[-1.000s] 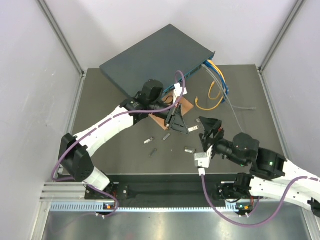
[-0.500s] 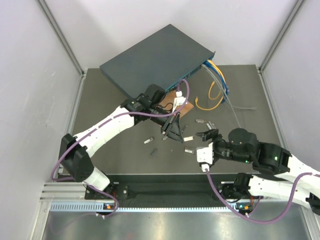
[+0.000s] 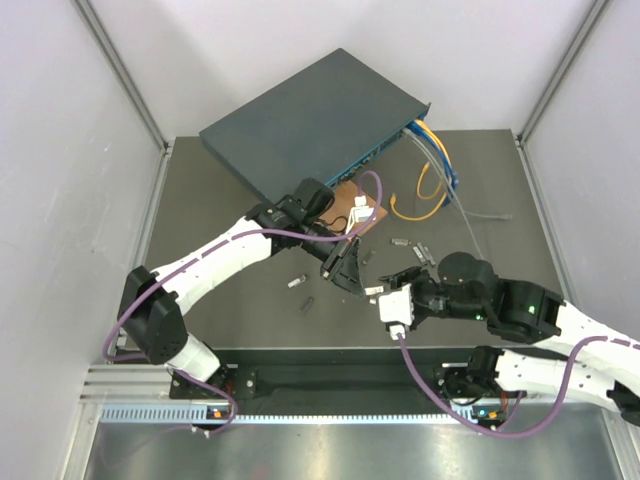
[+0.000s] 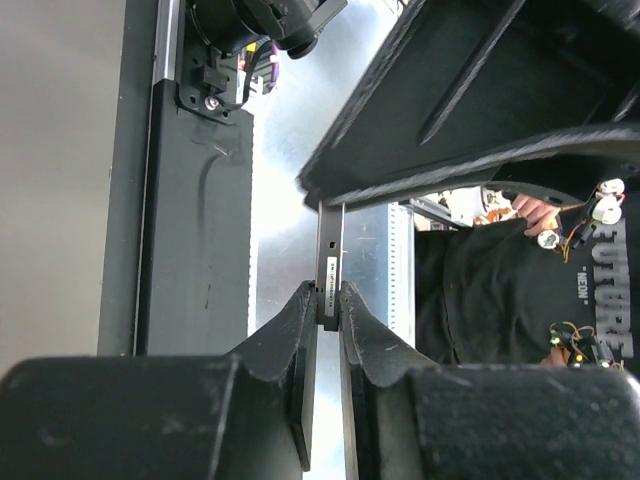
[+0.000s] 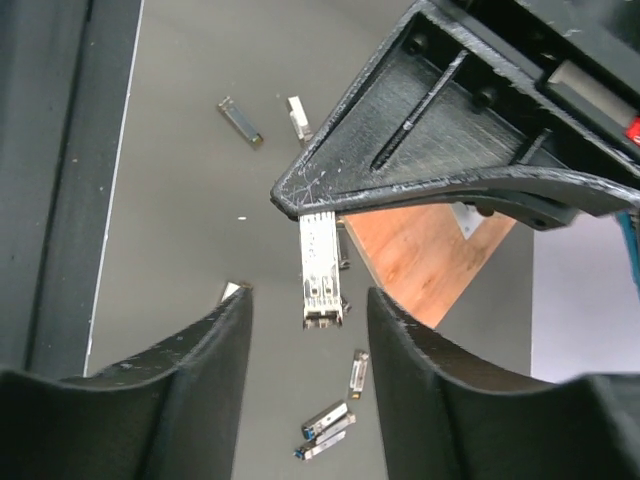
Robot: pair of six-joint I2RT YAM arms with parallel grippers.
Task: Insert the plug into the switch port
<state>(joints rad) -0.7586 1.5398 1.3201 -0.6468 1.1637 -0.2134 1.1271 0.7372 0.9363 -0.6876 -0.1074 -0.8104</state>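
The switch is a large dark blue-grey box at the back of the table, its teal socket face turned toward the right front. My left gripper is shut on a thin silver plug and holds it above the table. In the left wrist view the fingers pinch the plug at its end. My right gripper is open. In the right wrist view its fingers stand either side of the plug, apart from it.
A brown wooden square lies in front of the switch. Loose plugs lie on the table, and more show in the right wrist view. Blue and yellow cables run from the switch's right end.
My left gripper has carried the plug toward the near side. My right gripper has moved left to meet it, and its open fingers now flank the plug.
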